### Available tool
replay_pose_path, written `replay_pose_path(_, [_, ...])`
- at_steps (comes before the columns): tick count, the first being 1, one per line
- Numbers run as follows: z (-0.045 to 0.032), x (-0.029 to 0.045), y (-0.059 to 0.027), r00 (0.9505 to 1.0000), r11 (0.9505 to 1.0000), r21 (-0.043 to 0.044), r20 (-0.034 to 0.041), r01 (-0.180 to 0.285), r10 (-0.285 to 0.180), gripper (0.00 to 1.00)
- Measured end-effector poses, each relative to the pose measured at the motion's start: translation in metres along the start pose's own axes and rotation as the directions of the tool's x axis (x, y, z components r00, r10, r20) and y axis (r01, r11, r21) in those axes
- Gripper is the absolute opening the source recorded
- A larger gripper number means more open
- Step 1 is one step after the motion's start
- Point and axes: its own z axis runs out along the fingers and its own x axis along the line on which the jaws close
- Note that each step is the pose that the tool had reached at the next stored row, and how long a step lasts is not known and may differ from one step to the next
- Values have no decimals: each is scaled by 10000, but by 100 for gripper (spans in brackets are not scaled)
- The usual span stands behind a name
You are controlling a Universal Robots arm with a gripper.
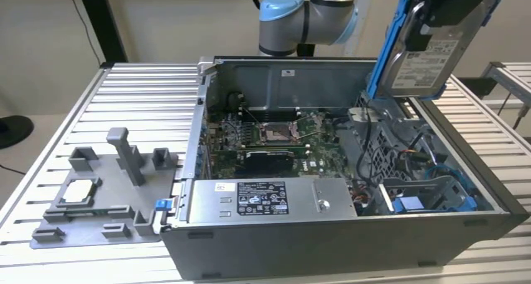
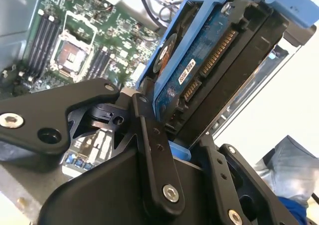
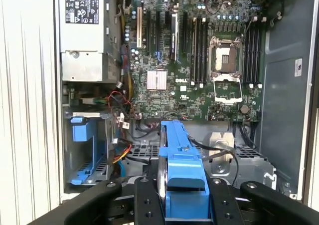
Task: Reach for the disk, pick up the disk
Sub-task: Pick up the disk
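Disk (image 1: 423,54) top beyond picture edge

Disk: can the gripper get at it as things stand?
Yes, it looks that way: the gripper is shut on the disk, held upright above the open case in the exterior view. In both wrist views its fingers clamp the blue carrier, nothing between.

Matt black metal gripper (image 2: 164,120); silver-grey metal disk (image 1: 427,54) with white paper label, glossy blue plastic frame; ribbed aluminium table (image 1: 133,104).
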Motion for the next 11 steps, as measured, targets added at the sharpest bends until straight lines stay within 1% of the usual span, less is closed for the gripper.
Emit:
replay_pose_path(4, [-4,125,-1,10000,10000,0,1,0,0,0])
replay_pose_path(11, [-11,320,-4,10000,10000,0,0,0,0,0])
